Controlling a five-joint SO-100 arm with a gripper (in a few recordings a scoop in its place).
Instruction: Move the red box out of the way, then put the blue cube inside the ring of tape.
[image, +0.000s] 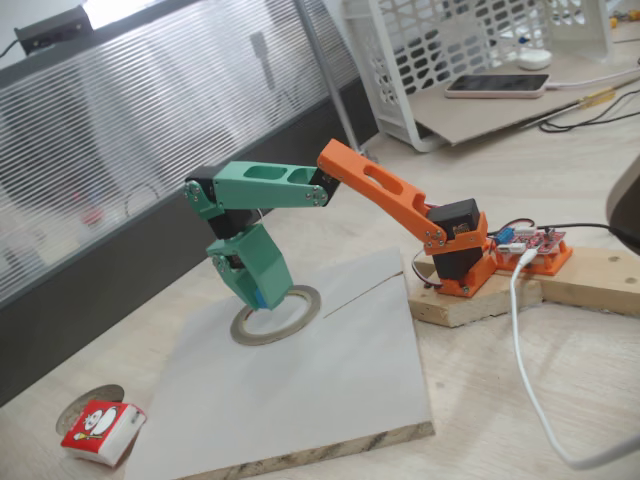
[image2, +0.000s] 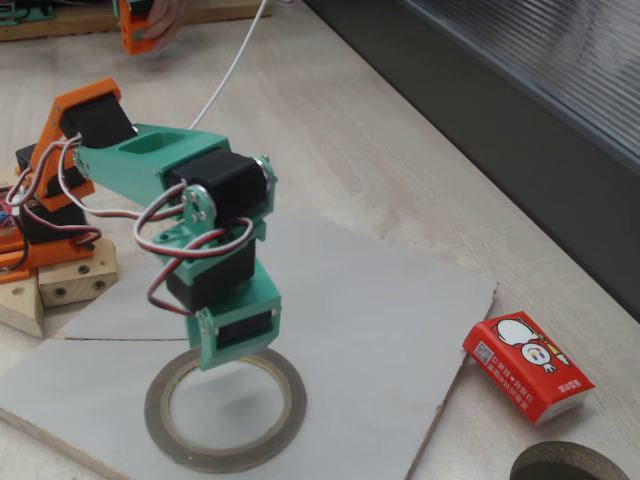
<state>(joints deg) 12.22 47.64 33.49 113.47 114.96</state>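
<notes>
Green gripper (image: 262, 298) pointed straight down over the ring of tape (image: 302, 316), tips right at the ring's near-left edge in one fixed view. Same deal in the other fixed view: gripper (image2: 232, 352) hung just above the ring of tape (image2: 290, 420), over its upper rim. Spotted a sliver of blue at the fingertips (image: 258, 297), most likely the blue cube, but way too small to call for sure. Couldn't tell whether the fingers were apart or together, or clamped on that blue bit; bulky green housing hid them in both views.

Ring lay flat on the grey board (image: 330, 390), roughly mid-board. Red box (image: 102, 432) sat well off the board on the wooden tabletop (image: 560, 360), on its side, snowman print up, touching the round dark hole (image: 88, 398) in the table. In the other view, red box (image2: 527, 366) just past the board's right edge, hole (image2: 570, 462) right below it.
</notes>
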